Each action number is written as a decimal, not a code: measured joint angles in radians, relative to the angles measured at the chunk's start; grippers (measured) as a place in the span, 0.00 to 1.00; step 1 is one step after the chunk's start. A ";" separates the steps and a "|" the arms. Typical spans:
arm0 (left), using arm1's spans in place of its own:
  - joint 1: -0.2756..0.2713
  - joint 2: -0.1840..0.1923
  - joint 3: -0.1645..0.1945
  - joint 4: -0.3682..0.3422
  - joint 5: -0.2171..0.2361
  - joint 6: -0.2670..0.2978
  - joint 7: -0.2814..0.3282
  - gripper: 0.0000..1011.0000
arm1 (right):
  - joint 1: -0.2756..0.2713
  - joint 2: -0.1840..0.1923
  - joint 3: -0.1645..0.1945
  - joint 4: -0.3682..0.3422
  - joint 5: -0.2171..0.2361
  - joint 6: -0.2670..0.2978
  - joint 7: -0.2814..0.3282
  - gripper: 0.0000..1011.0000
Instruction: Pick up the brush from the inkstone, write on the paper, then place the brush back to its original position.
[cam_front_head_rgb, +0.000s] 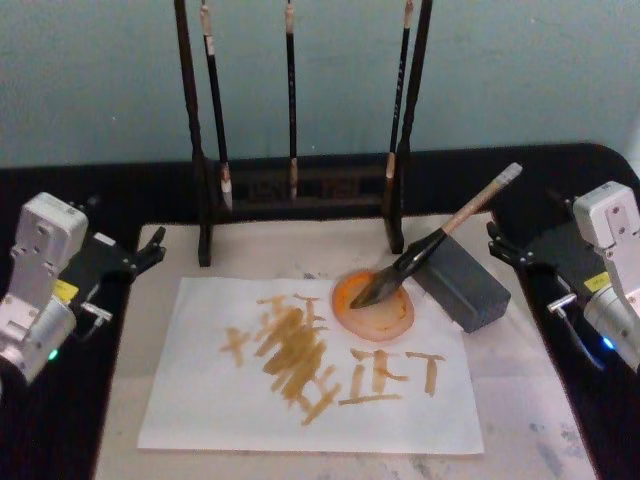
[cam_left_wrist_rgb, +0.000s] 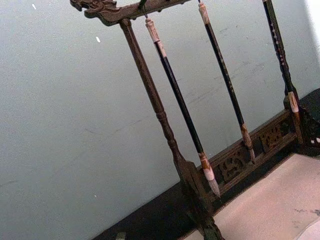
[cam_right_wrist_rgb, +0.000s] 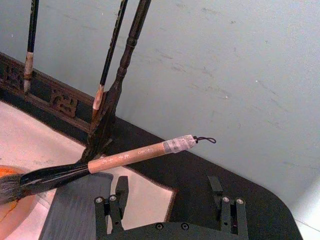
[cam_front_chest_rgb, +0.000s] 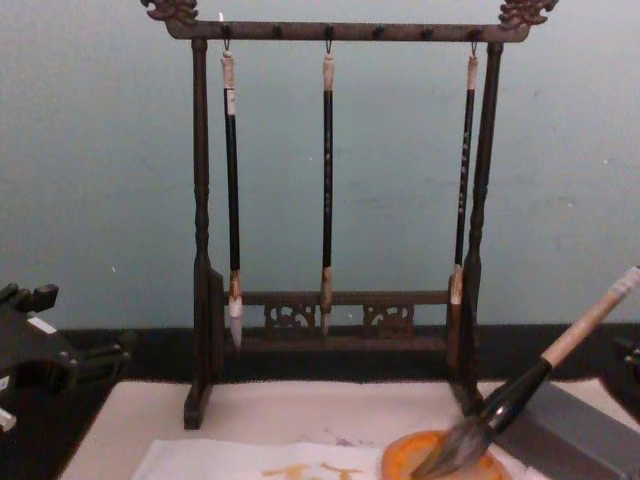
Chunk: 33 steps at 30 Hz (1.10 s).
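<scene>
The brush (cam_front_head_rgb: 440, 240) lies slanted, its bushy tip in the round orange inkstone (cam_front_head_rgb: 385, 318) and its tan handle leaning over a dark grey block (cam_front_head_rgb: 465, 285). No gripper touches it. The white paper (cam_front_head_rgb: 200, 400) in front carries orange-yellow strokes. At the table's left edge my left gripper (cam_front_head_rgb: 150, 252) is parked, open and holding nothing. At the right edge my right gripper (cam_front_head_rgb: 497, 243) is also open, a short way from the handle's end. In the right wrist view its fingers (cam_right_wrist_rgb: 120, 195) stand apart below the brush (cam_right_wrist_rgb: 125, 157).
A dark wooden brush stand (cam_front_head_rgb: 300, 185) with three slim hanging brushes stands at the back of the beige felt mat (cam_front_head_rgb: 520, 400). The grey block sits right of the inkstone. A teal wall rises behind the table.
</scene>
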<state>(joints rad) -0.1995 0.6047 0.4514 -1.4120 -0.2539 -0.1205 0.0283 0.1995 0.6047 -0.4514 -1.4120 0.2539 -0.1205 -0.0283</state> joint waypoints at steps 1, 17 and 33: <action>0.000 0.000 0.000 0.000 0.000 0.000 0.000 1.00 | 0.000 0.000 0.000 0.000 0.000 0.000 0.000 0.99; 0.000 0.000 0.000 0.000 0.000 0.000 0.000 1.00 | 0.000 0.000 0.000 0.000 0.000 0.000 0.000 0.99; 0.000 0.000 0.000 0.000 0.000 0.000 0.000 1.00 | 0.000 0.000 0.000 0.000 0.000 0.000 0.000 0.99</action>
<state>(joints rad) -0.1995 0.6047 0.4514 -1.4120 -0.2539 -0.1205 0.0283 0.1995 0.6047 -0.4514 -1.4120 0.2539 -0.1205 -0.0283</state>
